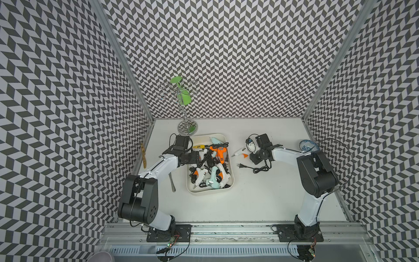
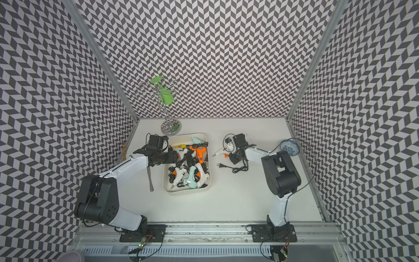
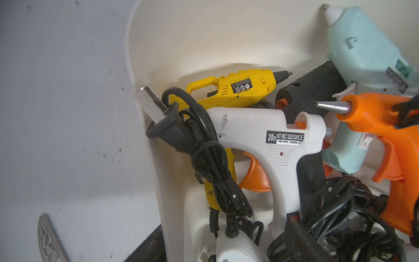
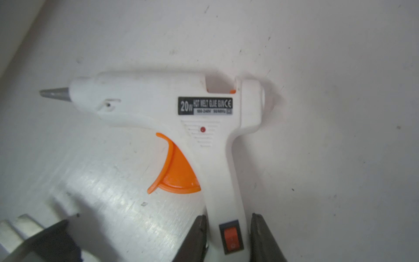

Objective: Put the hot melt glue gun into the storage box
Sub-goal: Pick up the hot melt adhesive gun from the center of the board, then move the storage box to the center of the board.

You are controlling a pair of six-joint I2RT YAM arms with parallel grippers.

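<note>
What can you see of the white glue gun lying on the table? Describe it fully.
The white glue gun, plastic-looking, lies flat on its side on the table, right of the storage box. It has a grey nozzle, orange trigger, black label and orange switch. The right pincer grips its handle.

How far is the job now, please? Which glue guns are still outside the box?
Done: several glue guns already lie in the storage box. In hand: the right claw grips the handle of the white glue gun lying on the table. Left: lift it and place it inside.
</note>
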